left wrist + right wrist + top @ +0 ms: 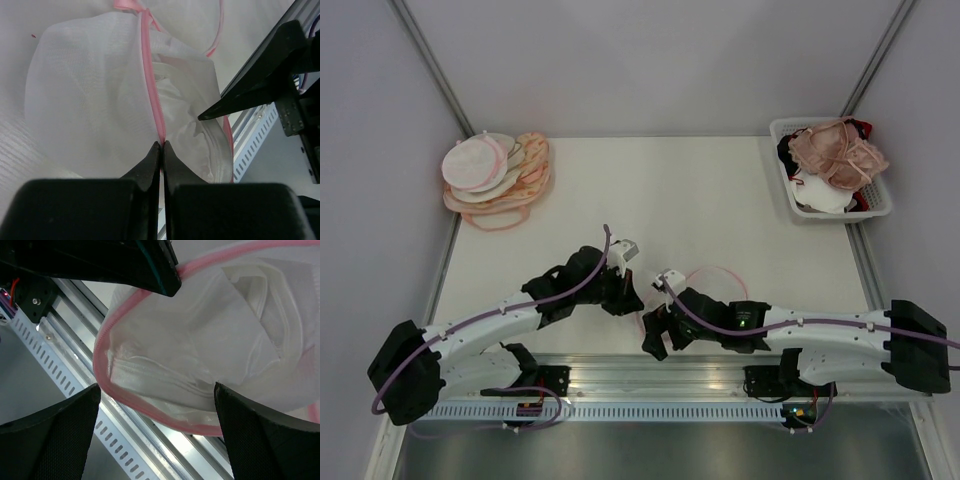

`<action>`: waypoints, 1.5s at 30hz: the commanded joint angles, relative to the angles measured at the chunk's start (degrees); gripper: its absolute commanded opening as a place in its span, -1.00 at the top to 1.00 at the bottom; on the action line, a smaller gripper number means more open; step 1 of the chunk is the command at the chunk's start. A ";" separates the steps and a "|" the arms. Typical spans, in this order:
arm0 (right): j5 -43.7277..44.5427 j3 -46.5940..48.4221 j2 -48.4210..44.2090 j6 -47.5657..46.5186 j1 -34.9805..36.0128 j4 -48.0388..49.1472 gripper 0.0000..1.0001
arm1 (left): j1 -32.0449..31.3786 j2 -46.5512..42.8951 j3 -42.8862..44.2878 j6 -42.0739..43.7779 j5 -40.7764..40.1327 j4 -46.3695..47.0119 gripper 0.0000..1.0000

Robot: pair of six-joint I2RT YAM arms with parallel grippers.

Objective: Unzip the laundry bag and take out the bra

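Left gripper (161,146) pinched on pink zip rim (150,75) of laundry bag (85,95), 6 o'clock near edge. Right gripper (156,390) wide, straddling it. Zip looks open: unzip done. Whether bag (160,372) is empty yet, can't tell through the mesh. Spare pouches (495,170) at 11.

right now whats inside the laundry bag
Inside the laundry bag shows pale folded fabric. The mesh blurs it, so whether that is the bra or only the bag's own folds cannot be made out.
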 commanded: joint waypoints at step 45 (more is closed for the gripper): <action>7.70 0.20 8.46 0.97 1.11 9.48 0.99 | -0.92 -7.19 -6.65 -5.13 2.15 4.63 0.95</action>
